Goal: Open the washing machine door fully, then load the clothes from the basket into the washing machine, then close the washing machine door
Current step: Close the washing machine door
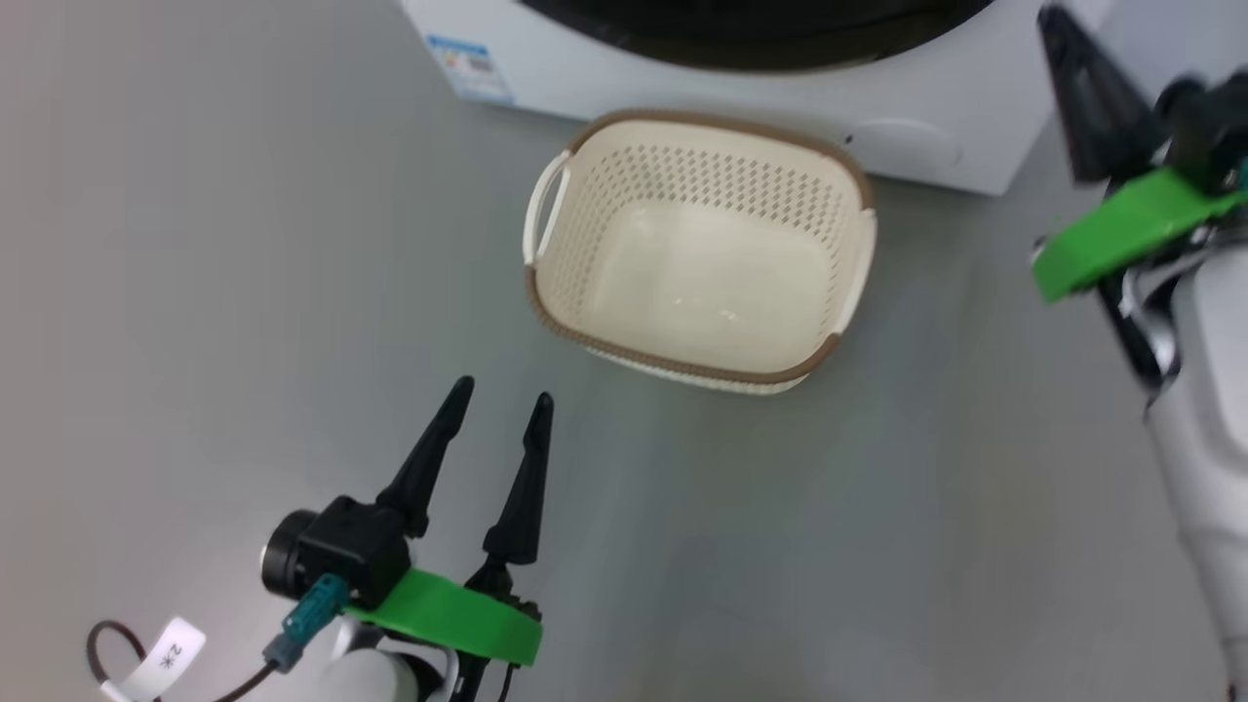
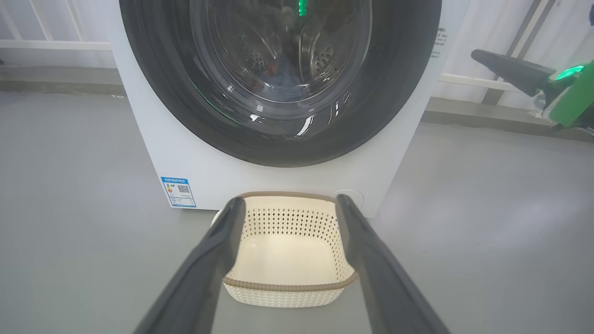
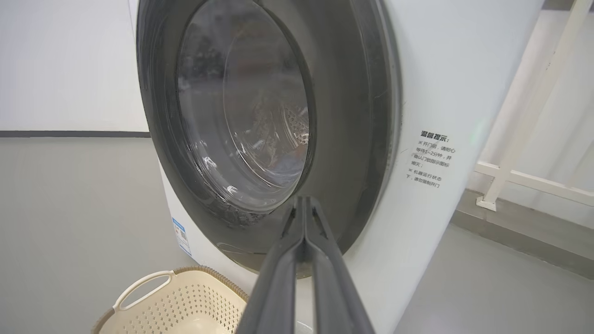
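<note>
Our left pincer [image 1: 503, 392] hovers with its fingers spread apart, holding nothing, near and left of the basket [image 1: 702, 283], which sits empty on the grey floor [image 1: 195, 244] just before the washing machine [image 2: 278, 178]. Our right pincer [image 3: 304, 200], fingers pressed together, points at the washing machine door [image 2: 394, 93], shut flush. Behind its glass we see the clothes [image 2: 285, 83] in the drum.
</note>
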Robot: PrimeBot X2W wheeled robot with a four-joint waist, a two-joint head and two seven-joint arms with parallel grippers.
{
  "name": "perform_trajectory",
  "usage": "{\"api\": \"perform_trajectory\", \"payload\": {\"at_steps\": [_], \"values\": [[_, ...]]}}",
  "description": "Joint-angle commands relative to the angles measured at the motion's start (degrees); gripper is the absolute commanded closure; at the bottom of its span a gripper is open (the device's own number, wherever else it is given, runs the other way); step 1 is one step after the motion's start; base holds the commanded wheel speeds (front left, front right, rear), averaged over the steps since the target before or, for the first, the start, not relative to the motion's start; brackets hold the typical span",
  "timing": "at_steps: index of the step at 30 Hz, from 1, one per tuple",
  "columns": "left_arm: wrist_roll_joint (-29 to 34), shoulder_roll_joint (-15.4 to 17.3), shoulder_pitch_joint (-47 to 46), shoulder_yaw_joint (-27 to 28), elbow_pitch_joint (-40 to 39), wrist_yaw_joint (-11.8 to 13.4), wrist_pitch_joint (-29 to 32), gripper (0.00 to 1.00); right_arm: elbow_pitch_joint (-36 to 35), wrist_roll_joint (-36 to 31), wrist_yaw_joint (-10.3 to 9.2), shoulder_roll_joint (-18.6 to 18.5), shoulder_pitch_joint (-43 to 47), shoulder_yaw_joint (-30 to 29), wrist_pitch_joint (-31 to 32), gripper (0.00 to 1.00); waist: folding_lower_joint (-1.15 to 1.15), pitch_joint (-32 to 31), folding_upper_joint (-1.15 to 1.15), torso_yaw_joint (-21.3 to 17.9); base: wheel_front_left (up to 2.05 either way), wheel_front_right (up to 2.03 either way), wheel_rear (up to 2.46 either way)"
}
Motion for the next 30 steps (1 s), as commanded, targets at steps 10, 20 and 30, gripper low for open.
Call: {"api": "perform_trajectory", "payload": {"at_steps": [10,20,30], "values": [[2.17,1.08,4.15,5.21,0.76,-1.95,-0.36,0.0,-9.24,0.21,-0.39,7.0,19.65,-6.79,-0.03,1.0,0.0,-13.94,0.0,-12.31,0.0,0.0,0.0],[2.21,1.08,7.48,8.04,1.47,-2.49,-0.36,0.0,-16.88,0.39,-0.39,13.32,31.9,-13.22,-0.03,1.0,0.0,-18.91,0.0,-17.99,0.0,0.0,0.0],[2.52,1.08,10.86,11.33,1.34,-2.74,-0.36,0.0,-21.14,0.76,-0.39,17.25,42.53,-19.04,-0.03,1.0,0.0,-23.07,0.0,-21.11,0.0,0.0,0.0]]}}
